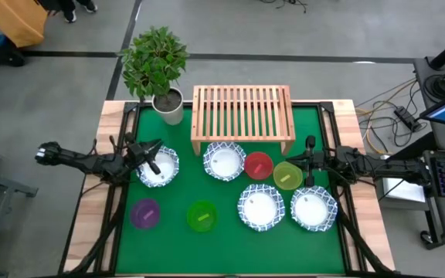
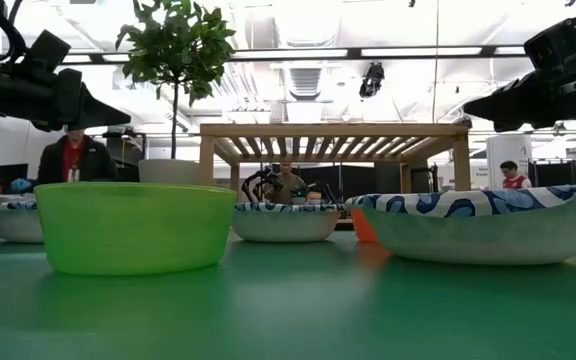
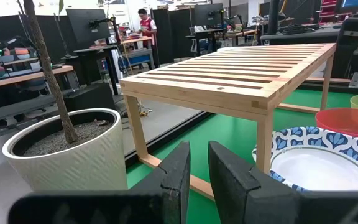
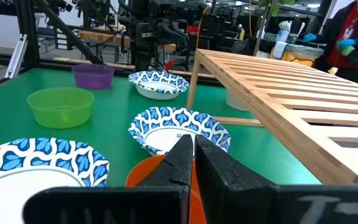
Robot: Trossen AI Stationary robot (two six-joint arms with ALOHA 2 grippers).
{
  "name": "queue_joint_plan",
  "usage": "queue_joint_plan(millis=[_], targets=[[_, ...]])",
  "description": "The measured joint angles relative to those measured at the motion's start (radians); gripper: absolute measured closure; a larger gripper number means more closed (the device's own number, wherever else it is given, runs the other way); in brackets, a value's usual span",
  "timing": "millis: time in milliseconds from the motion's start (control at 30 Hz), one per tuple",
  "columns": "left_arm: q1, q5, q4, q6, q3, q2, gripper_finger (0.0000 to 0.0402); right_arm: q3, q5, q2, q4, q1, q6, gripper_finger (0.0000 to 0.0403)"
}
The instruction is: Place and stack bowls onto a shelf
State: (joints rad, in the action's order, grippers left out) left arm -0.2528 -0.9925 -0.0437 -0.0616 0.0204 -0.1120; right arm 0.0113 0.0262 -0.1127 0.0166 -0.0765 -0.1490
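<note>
Nothing is on the shelf (image 1: 242,116) yet. It stands at the back of the green counter (image 1: 230,239), and its slatted top is bare.

All eight bowls sit on the counter in front of it. One blue-rimmed bowl (image 1: 224,161) is just before the shelf, with the red bowl (image 1: 258,164) and the yellow-green bowl (image 1: 287,175) beside it. Another blue-rimmed bowl (image 1: 158,167) is on the left. Two more (image 1: 260,207) (image 1: 314,208) are near the front right. The purple bowl (image 1: 145,213) and the green bowl (image 1: 202,216) are at the front left.

The left tool (image 1: 150,157) hangs over the left blue-rimmed bowl, and only a small gap is seen between its fingers. The right tool (image 1: 310,164) is near the yellow-green bowl, and its fingers are pressed together. Nothing is held by either tool.

It looks like a bowl is about to be picked. The fingers should be spread first. A rim should then be pinched firmly, one finger inside and one outside. The wide bowls are best put on the shelf first, so the small ones can be stacked inside. The plant pot (image 1: 168,106) should not be bumped.
</note>
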Motion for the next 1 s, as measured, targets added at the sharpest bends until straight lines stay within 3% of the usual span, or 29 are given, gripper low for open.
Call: queue_joint_plan(millis=[633,867,1000], targets=[[0.0,0.0,0.0,0.0,0.0,0.0,0.0362,0.0,0.0,0.0,0.001,0.0,-0.013,0.0394],[0.0,0.0,0.0,0.0,0.0,0.0,0.0362,0.0,0.004,-0.001,0.01,-0.001,-0.365,0.0394],[0.0,0.0,0.0,0.0,0.0,0.0,0.0362,0.0,0.001,-0.001,0.001,0.0,-0.204,0.0394]])
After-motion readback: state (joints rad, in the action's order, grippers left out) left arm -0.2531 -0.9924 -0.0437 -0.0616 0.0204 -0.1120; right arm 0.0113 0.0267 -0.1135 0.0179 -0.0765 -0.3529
